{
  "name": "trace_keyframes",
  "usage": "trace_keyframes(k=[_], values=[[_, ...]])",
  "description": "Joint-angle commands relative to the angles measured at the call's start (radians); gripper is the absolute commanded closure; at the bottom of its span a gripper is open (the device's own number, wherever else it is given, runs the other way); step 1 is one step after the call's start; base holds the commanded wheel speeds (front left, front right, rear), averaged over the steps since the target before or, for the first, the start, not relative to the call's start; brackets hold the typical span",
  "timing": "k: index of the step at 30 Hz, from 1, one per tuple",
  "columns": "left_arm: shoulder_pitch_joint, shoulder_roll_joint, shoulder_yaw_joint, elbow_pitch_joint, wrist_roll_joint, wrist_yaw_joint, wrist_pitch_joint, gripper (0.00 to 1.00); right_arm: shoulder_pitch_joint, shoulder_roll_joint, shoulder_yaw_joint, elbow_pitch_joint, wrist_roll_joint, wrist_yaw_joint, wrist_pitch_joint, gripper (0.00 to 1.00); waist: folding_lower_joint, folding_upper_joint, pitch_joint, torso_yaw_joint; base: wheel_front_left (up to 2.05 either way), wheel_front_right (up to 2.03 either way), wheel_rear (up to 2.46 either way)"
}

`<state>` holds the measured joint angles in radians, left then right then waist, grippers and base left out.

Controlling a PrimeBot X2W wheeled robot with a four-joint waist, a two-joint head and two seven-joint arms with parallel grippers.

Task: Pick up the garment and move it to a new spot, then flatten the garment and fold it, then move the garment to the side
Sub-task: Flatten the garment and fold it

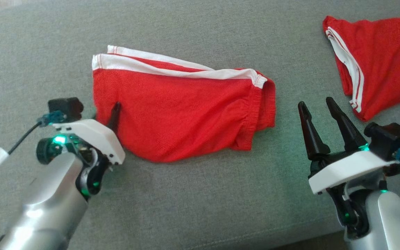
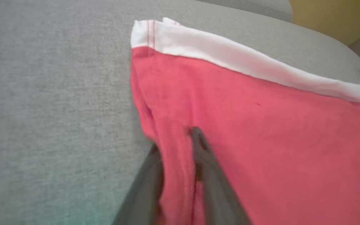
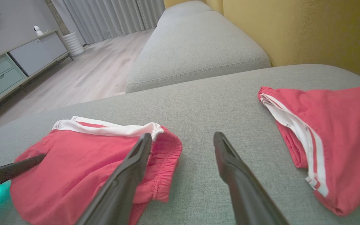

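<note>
Grey sofa cushion [image 1: 200,201] spreads under everything, with a wooden floor and a low cabinet beyond it in the right wrist view. Farthest left, the left gripper [image 2: 175,142] has its forearm coming up from the near corner, wrist tipped down so the fingers [image 2: 205,156] lie low and point into the cloth. One finger rides on top of the red garment [image 1: 182,111], the other sits at its edge, with a ridge of fabric standing between them. The gap is narrow, but I cannot tell whether they truly pinch it. From those fingertips the garment stretches away to their right, long axis across the cushion, white band on the far side and gathered hem at the far end. That arm is plainly the nearer one. Well off to the right of that hem, the right gripper [image 1: 316,103] hovers with fingers spread and nothing between them. Beyond its fingertips, further right, lies a second red garment [image 1: 377,59].
</note>
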<state>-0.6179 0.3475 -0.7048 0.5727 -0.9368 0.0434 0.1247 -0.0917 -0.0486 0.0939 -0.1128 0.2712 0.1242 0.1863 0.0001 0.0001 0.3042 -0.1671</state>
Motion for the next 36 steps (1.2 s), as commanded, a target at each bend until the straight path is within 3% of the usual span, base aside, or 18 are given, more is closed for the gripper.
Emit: trace_keyframes(k=[1, 7, 17, 24, 25, 27, 28, 36], values=[[-0.013, 0.006, 0.009, -0.008, -0.008, -0.006, 0.018, 0.98, -0.022, -0.002, 0.023, -0.033, -0.004, 0.007, -0.002, 0.0, -0.0001, -0.0001, -0.002, 0.0, 0.0, 0.0, 0.0], [0.011, 0.007, 0.023, -0.026, -0.014, -0.005, -0.028, 1.0, -0.012, -0.002, -0.006, -0.02, -0.004, 0.007, -0.013, 0.0, -0.0001, -0.0001, -0.034, 0.021, 0.0, 0.0, 0.0], [0.179, 0.037, 0.044, -0.173, -0.03, 0.071, -0.099, 1.0, 0.029, -0.002, -0.082, -0.009, -0.029, 0.007, -0.005, 0.0, -0.0001, -0.0001, -0.107, 0.11, 0.0, 0.0, 0.0], [0.286, 0.028, 0.062, -0.26, -0.057, 0.127, -0.137, 1.0, 0.041, -0.002, -0.102, -0.002, -0.04, 0.007, 0.002, 0.0, -0.0001, -0.0001, -0.137, 0.138, 0.0, 0.0, 0.0], [0.294, 0.026, 0.063, -0.265, -0.057, 0.132, -0.146, 0.82, 0.043, -0.002, -0.103, 0.0, -0.04, 0.007, 0.003, 0.0, -0.0001, -0.0001, -0.142, 0.14, 0.0, 0.0, 0.0], [0.305, 0.022, 0.065, -0.274, -0.05, 0.14, -0.168, 0.18, 0.047, -0.002, -0.106, 0.004, -0.042, 0.007, 0.004, 0.0, -0.0001, -0.0001, -0.154, 0.143, 0.0, 0.0, 0.0], [0.308, 0.021, 0.065, -0.277, -0.045, 0.144, -0.18, 0.0, 0.049, -0.002, -0.108, 0.007, -0.043, 0.007, 0.004, 0.0, -0.0001, -0.0001, -0.161, 0.144, 0.0, 0.0, 0.0], [0.309, 0.026, 0.064, -0.307, 0.029, 0.167, -0.292, 0.0, 0.067, -0.002, -0.122, 0.024, -0.049, 0.007, 0.006, 0.0, -0.0001, -0.0001, -0.213, 0.159, 0.0, 0.0, 0.0]])
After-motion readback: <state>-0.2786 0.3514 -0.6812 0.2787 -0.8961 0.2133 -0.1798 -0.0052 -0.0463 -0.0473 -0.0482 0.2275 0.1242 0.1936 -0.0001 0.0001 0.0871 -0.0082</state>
